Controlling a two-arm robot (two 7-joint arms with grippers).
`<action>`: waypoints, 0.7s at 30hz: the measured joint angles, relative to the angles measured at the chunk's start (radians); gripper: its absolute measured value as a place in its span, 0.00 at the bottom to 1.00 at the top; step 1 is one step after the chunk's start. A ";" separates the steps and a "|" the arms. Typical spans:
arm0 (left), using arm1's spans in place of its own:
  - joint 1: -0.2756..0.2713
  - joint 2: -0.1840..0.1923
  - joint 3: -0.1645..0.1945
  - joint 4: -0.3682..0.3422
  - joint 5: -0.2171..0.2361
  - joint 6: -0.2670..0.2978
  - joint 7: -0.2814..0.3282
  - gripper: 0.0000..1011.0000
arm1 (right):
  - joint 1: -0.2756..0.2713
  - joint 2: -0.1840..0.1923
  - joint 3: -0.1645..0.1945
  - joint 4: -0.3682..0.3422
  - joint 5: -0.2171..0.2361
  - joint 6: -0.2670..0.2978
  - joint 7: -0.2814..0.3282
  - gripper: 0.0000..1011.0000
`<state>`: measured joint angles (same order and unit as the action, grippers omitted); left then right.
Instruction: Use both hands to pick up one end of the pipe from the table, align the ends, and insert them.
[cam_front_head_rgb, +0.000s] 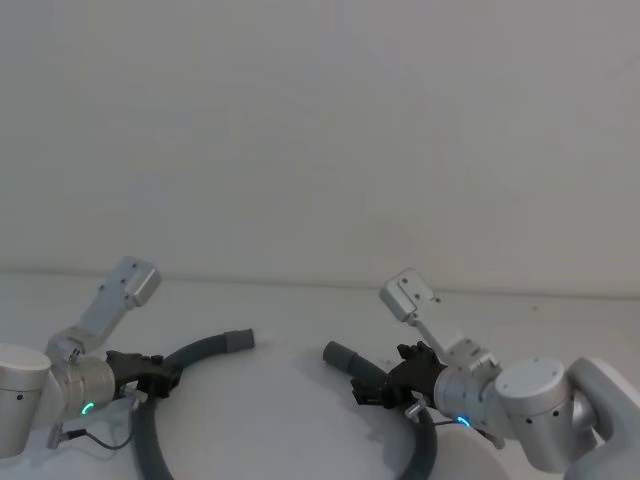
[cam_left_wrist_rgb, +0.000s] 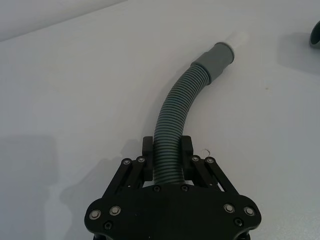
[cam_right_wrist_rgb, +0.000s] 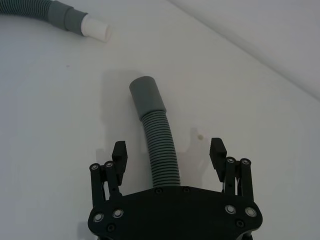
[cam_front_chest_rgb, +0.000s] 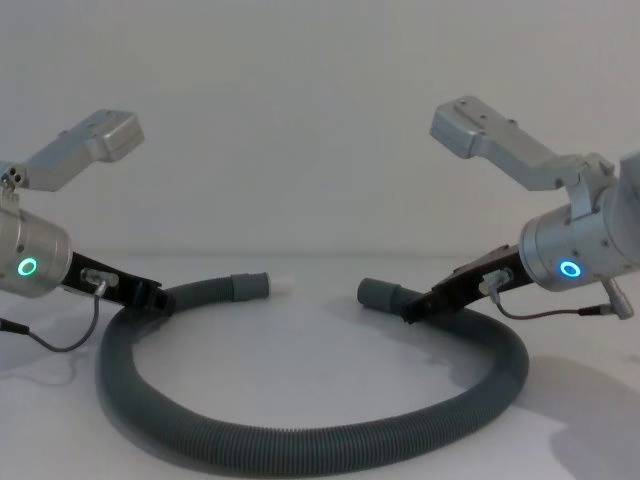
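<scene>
- Nearest the front lies the low bend of the long dark grey corrugated flexible hose. It loops flat on the plain matte white table and climbs toward an arm on either side.
- On the left, the black flat-jawed left gripper is clamped snugly on the hose, some way back from the smooth grey cuff with the white spigot tip.
- On the right, the black right gripper has its fingers spread wide. The hose runs between them with a gap on each side, and the plain hollow grey cuff lies just ahead.
- Whether that cuff rests on the table, I cannot tell.
- Both cuffs point roughly at each other, well apart, with bare table between them.
- One thin black cable droops from the left silver arm beside the hose, and another thin cable hangs at the right wrist above it.
- Behind the cuffs, the table's far edge meets a pale blank wall.
- Open white surface lies inside the loop.
</scene>
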<state>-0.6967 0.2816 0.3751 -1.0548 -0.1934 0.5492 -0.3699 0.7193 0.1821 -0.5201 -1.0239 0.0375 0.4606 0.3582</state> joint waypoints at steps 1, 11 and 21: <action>0.000 0.000 0.000 0.000 0.000 0.000 0.000 0.28 | 0.006 -0.003 0.003 0.009 0.003 0.005 0.007 1.00; 0.000 0.000 0.000 0.000 0.000 0.000 0.000 0.28 | 0.041 -0.021 0.030 0.056 0.032 0.056 0.052 1.00; 0.000 0.000 0.000 0.000 0.000 0.000 0.000 0.28 | 0.061 -0.033 0.052 0.086 0.061 0.104 0.084 1.00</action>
<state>-0.6968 0.2816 0.3751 -1.0547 -0.1933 0.5492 -0.3699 0.7802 0.1493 -0.4682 -0.9380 0.0985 0.5651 0.4424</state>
